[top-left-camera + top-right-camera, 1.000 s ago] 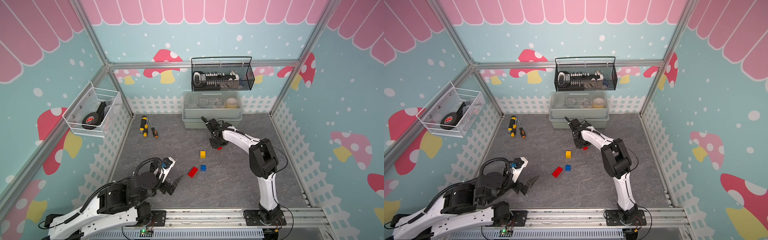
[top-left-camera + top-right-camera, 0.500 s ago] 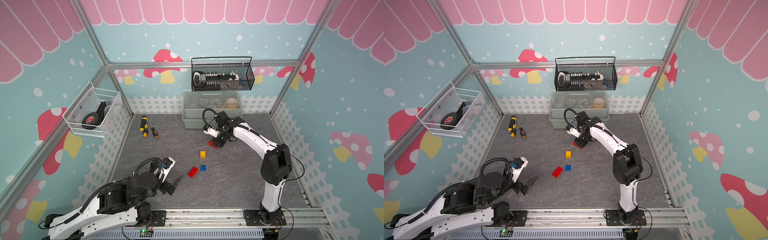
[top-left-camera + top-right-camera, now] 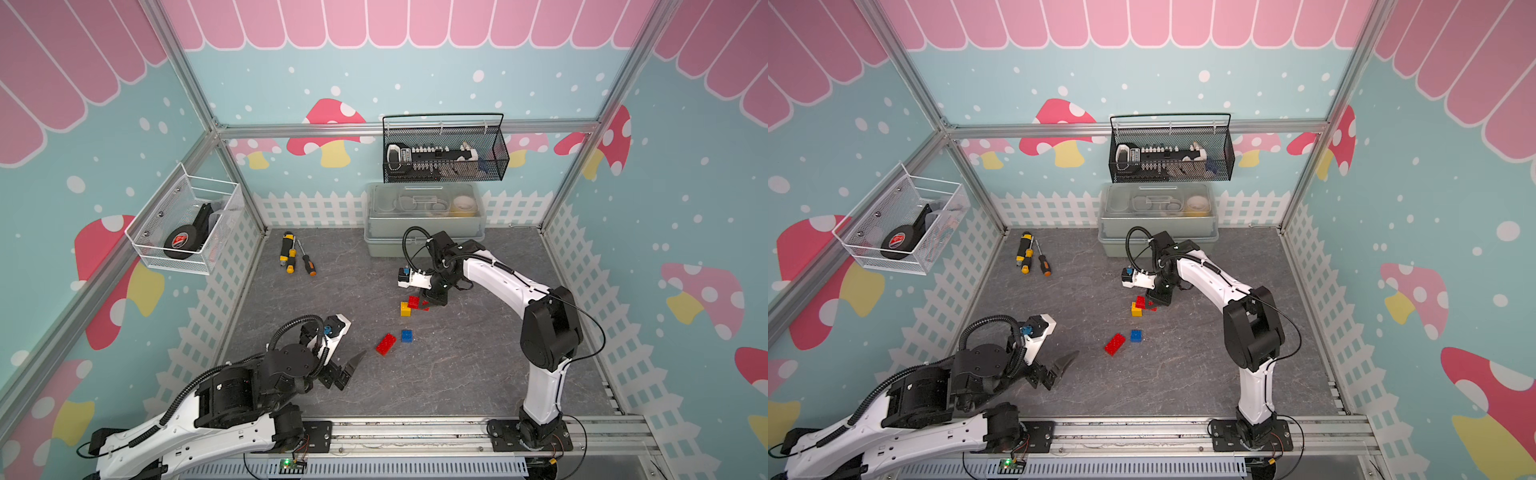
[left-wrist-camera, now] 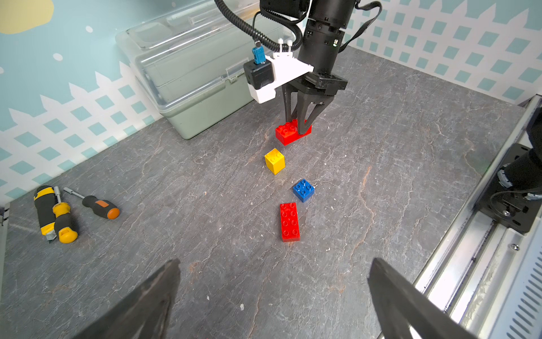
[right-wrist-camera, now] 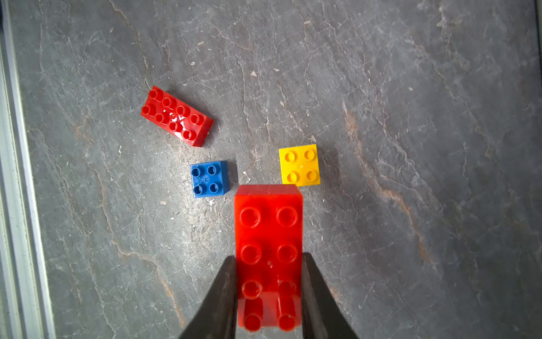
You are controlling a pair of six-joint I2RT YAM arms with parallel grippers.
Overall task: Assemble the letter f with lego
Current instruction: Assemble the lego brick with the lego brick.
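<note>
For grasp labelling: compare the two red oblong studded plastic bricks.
The held red brick is clamped at one end by the right gripper; the loose red brick lies free on the grey table. The held one sits beside the yellow square brick; the loose one lies near the blue square brick, turned at another angle. Both are red, eight-studded, studs up.

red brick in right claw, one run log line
right claw: shut on red brick | left claw: open, empty | yellow brick, blue brick, other red brick: loose
</note>
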